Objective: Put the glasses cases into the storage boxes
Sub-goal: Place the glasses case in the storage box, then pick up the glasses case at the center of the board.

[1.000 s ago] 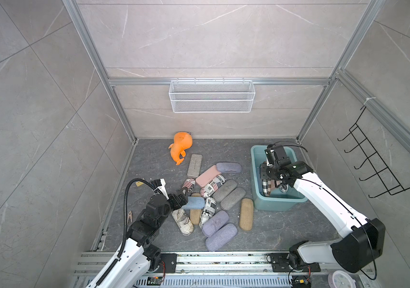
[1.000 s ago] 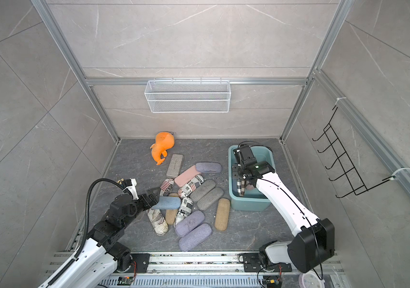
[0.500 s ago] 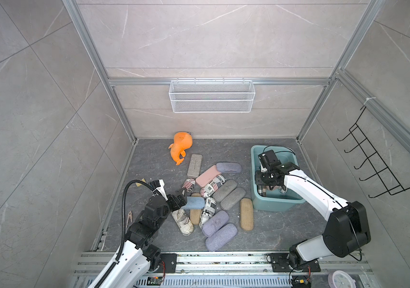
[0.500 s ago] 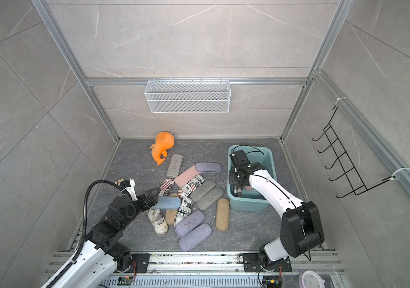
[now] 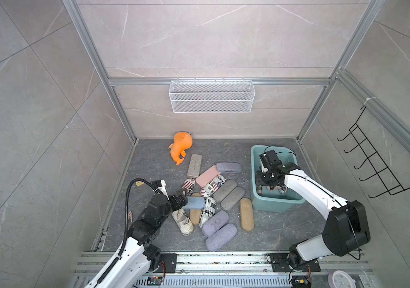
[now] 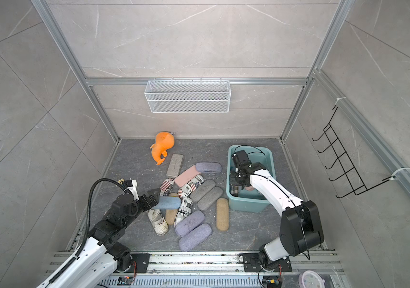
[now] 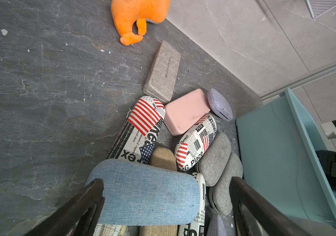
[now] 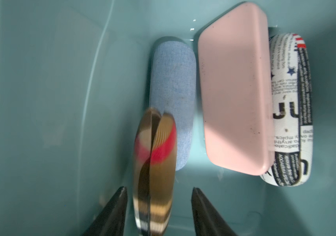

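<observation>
Bimanual manipulator. The left arm (image 5: 134,251) and right arm (image 5: 308,190) have glossy white tubular links joined by black cylindrical joint housings, each on a black base plate (image 5: 171,262) with visible screws. A ribbed black hose (image 5: 127,199) runs along the left arm, and a thin black cable (image 5: 280,148) runs over the right wrist. The left gripper (image 7: 166,181) and right gripper (image 8: 159,188) have black, tapered fingers (image 7: 77,206).

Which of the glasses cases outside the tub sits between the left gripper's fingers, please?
The light-blue denim case, the only blue one there; the left gripper straddles it, jaws open.
</observation>
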Robot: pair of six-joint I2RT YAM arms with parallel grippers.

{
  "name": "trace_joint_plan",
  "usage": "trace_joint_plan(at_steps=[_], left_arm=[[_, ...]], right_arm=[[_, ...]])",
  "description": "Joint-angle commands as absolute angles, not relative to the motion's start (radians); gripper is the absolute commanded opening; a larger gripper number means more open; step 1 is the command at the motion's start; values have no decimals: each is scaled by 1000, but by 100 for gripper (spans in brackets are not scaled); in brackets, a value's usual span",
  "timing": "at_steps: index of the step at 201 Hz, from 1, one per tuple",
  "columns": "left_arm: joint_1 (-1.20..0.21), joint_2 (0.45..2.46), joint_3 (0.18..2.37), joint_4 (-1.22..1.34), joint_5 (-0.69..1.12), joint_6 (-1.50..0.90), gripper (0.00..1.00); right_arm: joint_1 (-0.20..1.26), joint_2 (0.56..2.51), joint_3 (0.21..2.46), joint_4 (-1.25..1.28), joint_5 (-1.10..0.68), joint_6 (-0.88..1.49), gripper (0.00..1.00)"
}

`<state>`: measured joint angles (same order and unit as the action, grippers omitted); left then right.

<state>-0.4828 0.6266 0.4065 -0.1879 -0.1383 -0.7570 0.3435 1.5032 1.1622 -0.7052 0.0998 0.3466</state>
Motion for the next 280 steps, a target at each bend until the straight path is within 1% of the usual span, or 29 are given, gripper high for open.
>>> trace_joint_plan(at_steps=[1, 27, 50, 72, 110, 144, 180, 213, 228, 280], left_arm=[[-483, 664, 472, -180, -159, -759, 98], [-483, 743, 529, -229, -209, -757, 98], [-483, 871, 615, -247, -233, -695, 98], [-479, 1062, 759, -315, -257, -623, 98], [-472, 1444, 1087, -462, -259, -466, 99], [-443, 1732, 1334, -541, -249, -377, 99], [-424, 1958, 1556, -620, -204, -310, 99], [-414, 2083, 1666, -643, -145, -272, 99], [-414, 2132, 1711, -677, -161, -260, 98], [-414, 2196, 1735, -698, -186, -244, 90]], right_arm=[[344, 1424, 1205, -726, 98, 338, 54], [349, 1334, 1194, -721, 70, 340, 56], [358, 1253, 1164, -702, 38, 342, 61], [371, 1208, 1149, -700, 15, 345, 67], [385, 1149, 1116, -663, -16, 353, 80], [388, 1126, 1107, -658, -61, 357, 85], [391, 1091, 1093, -664, -83, 361, 88], [394, 1081, 1095, -677, -90, 359, 89], [396, 1083, 1097, -680, -90, 360, 89], [408, 1094, 1098, -666, -100, 373, 89]])
